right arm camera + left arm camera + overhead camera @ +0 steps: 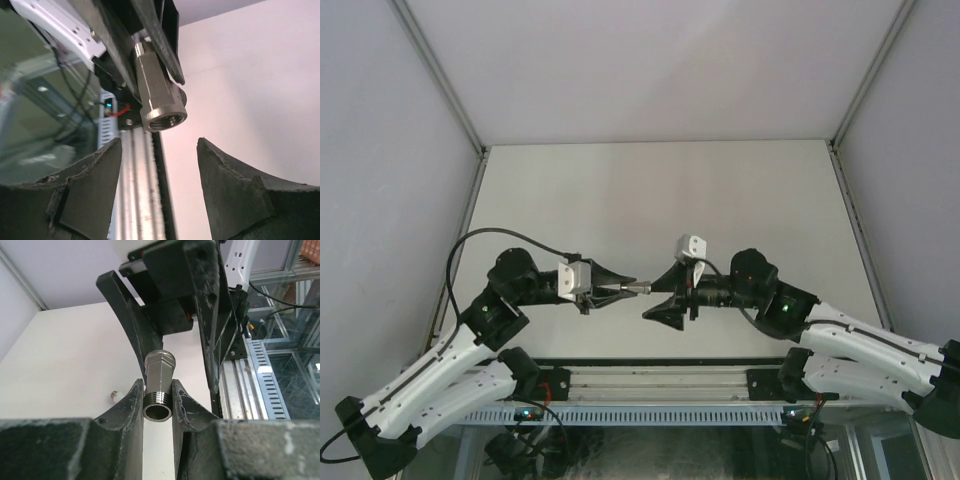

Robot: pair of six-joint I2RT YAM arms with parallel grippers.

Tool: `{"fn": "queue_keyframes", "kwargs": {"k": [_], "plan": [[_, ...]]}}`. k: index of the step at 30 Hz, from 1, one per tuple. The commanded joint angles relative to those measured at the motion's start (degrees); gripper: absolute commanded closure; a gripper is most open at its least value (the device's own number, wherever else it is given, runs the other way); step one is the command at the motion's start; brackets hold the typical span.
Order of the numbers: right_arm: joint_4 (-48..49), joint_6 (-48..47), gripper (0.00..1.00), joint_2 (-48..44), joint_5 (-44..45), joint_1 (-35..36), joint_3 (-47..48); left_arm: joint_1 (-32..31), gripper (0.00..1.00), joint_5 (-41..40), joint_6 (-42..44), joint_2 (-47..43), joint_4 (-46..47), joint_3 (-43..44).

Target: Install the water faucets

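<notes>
In the overhead view, just below the centre of the frame, the left gripper (pixel 618 290) is seen pressed shut on a silver metal fitting (pixel 638 288), which is held level above the white table (pixel 620 190) and pointed toward the right side of the picture. In the left wrist view the fitting is shown pinched by its threaded end between the two fingers, at lower centre, its hexagonal body standing out beyond them. The right gripper (pixel 655 297) is set directly opposite, its jaws spread wide; in the right wrist view the fitting's open end is seen above the gap, untouched by either finger. A tiny white piece (pixel 114 396) is seen lying on the table, too small to be made out.
</notes>
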Motion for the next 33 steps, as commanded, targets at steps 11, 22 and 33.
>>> {"fn": "queue_keyframes", "kwargs": {"k": [11,22,33], "plan": [[9.80,-24.10,0.46,-6.06,8.74,3.42,-2.47,-0.39,1.00,5.25,-5.23,-0.51,6.46,-0.77],[9.52,-22.84,0.45,-7.07,2.50,4.27,-2.41,-0.39,1.00,3.49,-4.99,0.37,6.03,-0.19],[11.47,-21.98,0.63,-5.91,2.62,4.32,-2.44,-0.39,1.00,5.13,-5.31,1.36,5.94,0.44]]}}
